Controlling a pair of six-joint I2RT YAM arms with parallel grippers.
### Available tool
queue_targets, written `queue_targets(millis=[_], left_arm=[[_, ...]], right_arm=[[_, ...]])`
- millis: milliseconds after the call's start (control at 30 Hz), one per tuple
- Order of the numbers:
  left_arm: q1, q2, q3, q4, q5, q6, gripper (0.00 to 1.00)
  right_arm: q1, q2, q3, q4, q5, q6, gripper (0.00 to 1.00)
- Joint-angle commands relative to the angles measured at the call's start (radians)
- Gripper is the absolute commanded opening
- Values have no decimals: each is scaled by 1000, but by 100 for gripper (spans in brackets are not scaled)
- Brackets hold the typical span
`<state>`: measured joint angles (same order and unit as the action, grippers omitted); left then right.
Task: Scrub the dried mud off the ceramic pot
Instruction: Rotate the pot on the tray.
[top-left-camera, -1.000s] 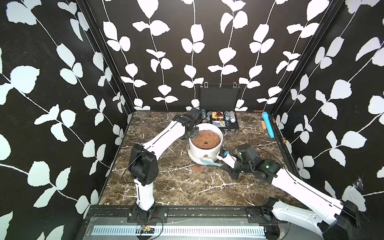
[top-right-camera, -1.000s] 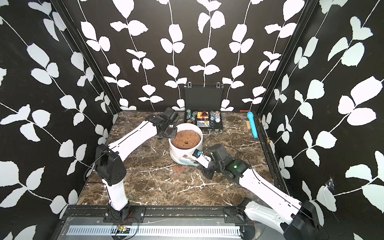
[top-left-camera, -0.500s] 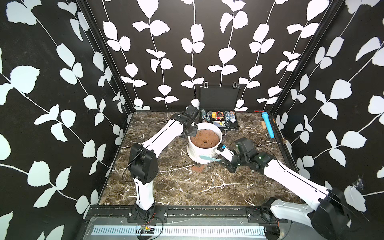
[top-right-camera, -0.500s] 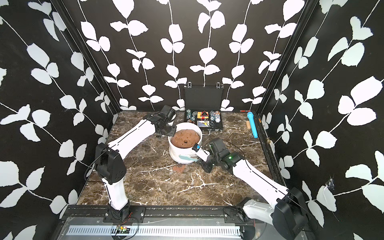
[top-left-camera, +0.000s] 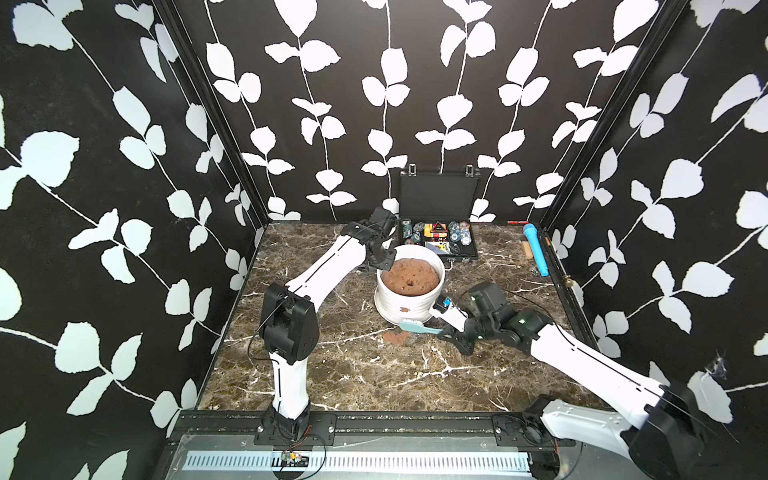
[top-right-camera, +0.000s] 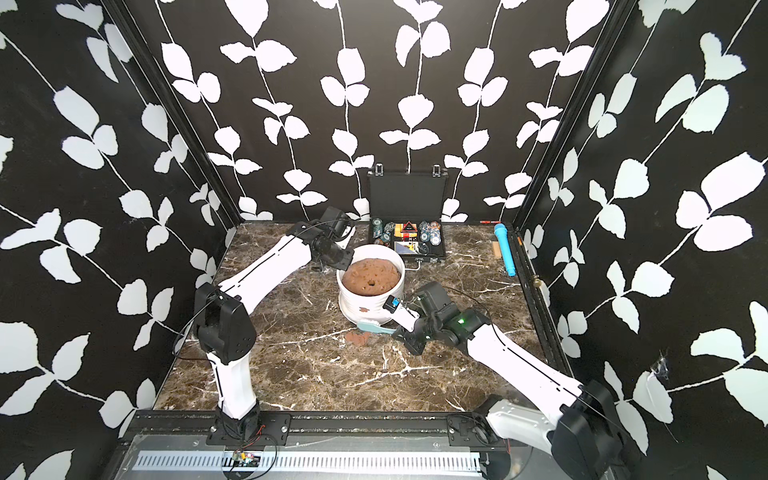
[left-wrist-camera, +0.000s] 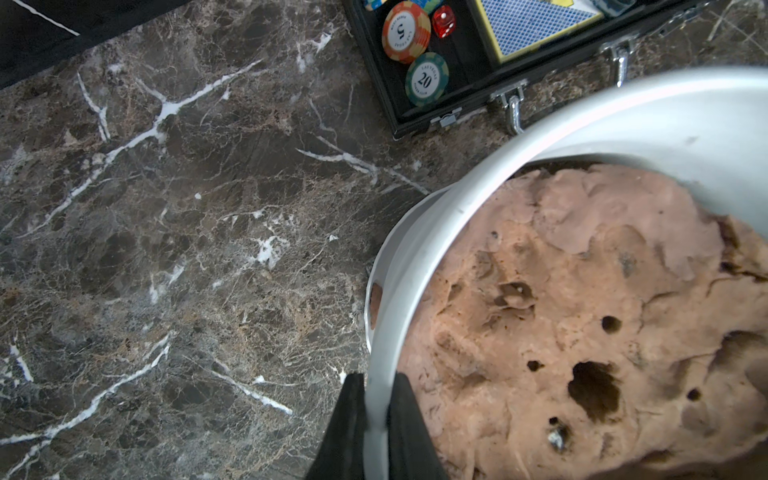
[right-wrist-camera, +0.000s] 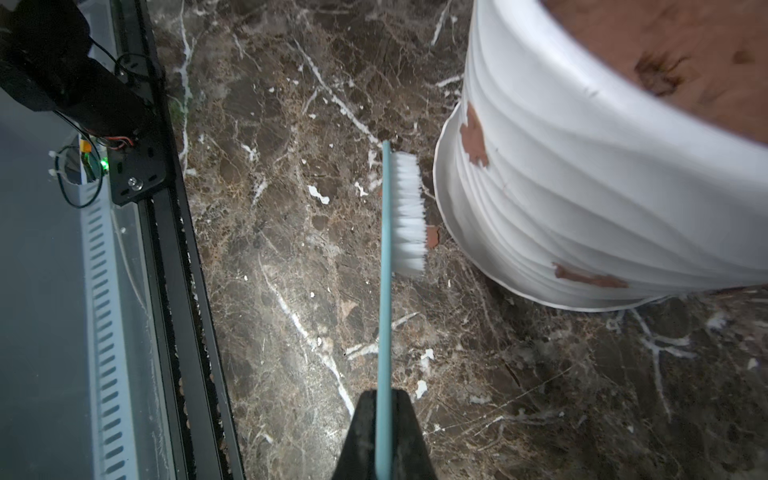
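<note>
Stage: scrubbing, brush not yet on a stain. Item: white ribbed ceramic pot (top-left-camera: 419, 305), mid brown marble worktop (top-left-camera: 374, 374). Hold: left fingers (left-wrist-camera: 345, 424) clamped on its rim, one inside, one outside. Tool: teal brush with white bristles (right-wrist-camera: 385, 291), handle pinched tight in right fingers (right-wrist-camera: 361, 436), bristles facing the pot's foot, just beside it. Soil: reddish-brown dried mud patches (right-wrist-camera: 473, 143) on the lower wall. Next, likely: lift bristles onto nearest patch, press, rub along ribs.
</note>
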<state>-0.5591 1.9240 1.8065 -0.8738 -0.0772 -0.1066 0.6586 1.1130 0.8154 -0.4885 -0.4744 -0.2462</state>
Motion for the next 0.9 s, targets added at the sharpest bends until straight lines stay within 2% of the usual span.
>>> queue_targets(millis=[0,200,367,667,867], left_arm=[[-5,42,-1,-18,48,26,11],[-5,47,-5,-21,74,29,11],[-5,46,-5,-25,77,39,10],[-4,67,25,-29,88,47,10],[-4,85,51,-40,89,80,11]], right_arm=[[-4,-26,41,53,48,16,0],[-9,70,87,56,154,-19,0],[-17,87,58,107,160,-10,0],[-12,112,10,1,127,-25,0],[-3,53,15,4,-7,-21,0]])
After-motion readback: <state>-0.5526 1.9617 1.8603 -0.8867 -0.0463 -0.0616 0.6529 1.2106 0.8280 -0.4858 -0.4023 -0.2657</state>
